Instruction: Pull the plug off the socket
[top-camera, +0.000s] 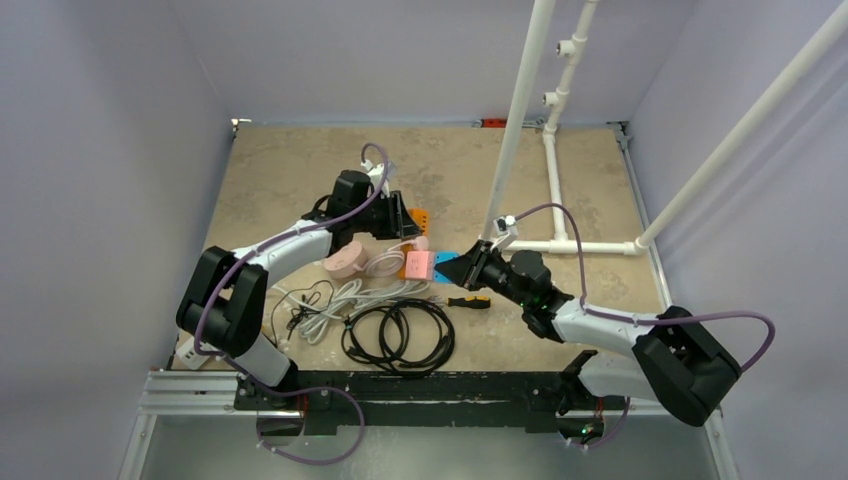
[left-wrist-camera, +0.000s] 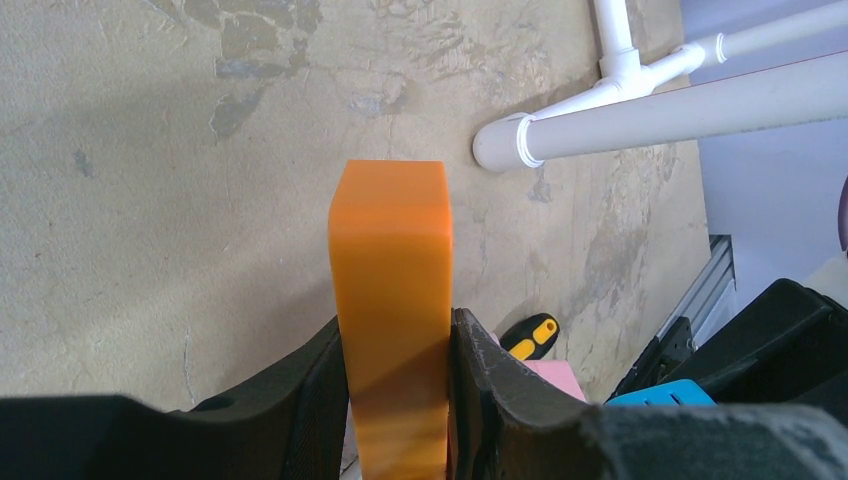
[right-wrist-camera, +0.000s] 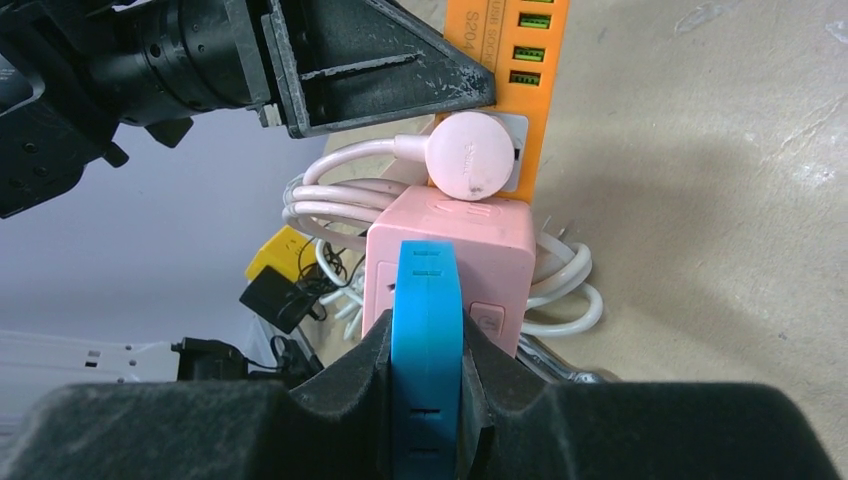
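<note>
A blue plug (right-wrist-camera: 425, 290) sits against the face of a pink cube socket (right-wrist-camera: 455, 225), and my right gripper (right-wrist-camera: 425, 330) is shut on it. From above, the blue plug (top-camera: 446, 262) touches the pink cube (top-camera: 419, 265) just ahead of the right gripper (top-camera: 463, 268). The cube's pink round plug (right-wrist-camera: 470, 155) is pushed into an orange power strip (right-wrist-camera: 505, 40). My left gripper (left-wrist-camera: 397, 322) is shut on that orange strip (left-wrist-camera: 392, 240), seen from above at the left gripper (top-camera: 404, 216) and the strip (top-camera: 421, 217).
A white pipe frame (top-camera: 553, 190) stands at the back right. A black cable coil (top-camera: 400, 335) and white cords (top-camera: 330, 300) lie in front. A black-and-yellow screwdriver (top-camera: 470, 301) lies near the right gripper. A pink round case (top-camera: 345, 262) sits left of the cube.
</note>
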